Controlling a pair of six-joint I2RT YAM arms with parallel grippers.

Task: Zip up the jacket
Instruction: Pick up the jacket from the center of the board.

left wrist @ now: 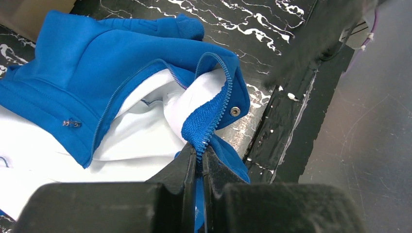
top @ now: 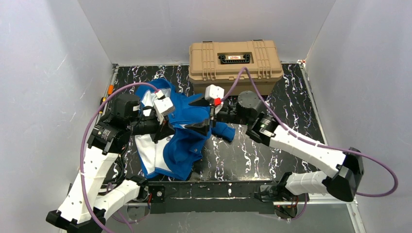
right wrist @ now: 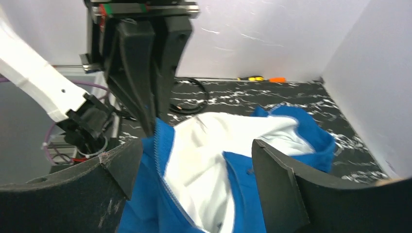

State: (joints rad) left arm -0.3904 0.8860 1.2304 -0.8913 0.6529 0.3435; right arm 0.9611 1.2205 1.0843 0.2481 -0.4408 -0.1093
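The blue jacket [top: 187, 131] lies crumpled on the black marbled table, open, with its white lining [top: 148, 153] showing at the front left. My left gripper [top: 164, 130] is shut on the jacket's zipper edge [left wrist: 214, 114], with the toothed strip pinched between its fingertips [left wrist: 187, 162] and lifted. A snap [left wrist: 235, 111] sits beside that strip. My right gripper [top: 206, 124] is open and empty just above the jacket [right wrist: 145, 194]. The zipper teeth [right wrist: 160, 160] and lining [right wrist: 204, 155] lie between its jaws. The left gripper's fingers [right wrist: 145, 73] hang just beyond it.
A tan hard case [top: 235, 60] stands at the back of the table [top: 272, 145], right behind the right arm. Screwdrivers [right wrist: 265, 78] lie along the table's left edge. A black cable loop [right wrist: 189, 97] lies beside them. White walls enclose three sides.
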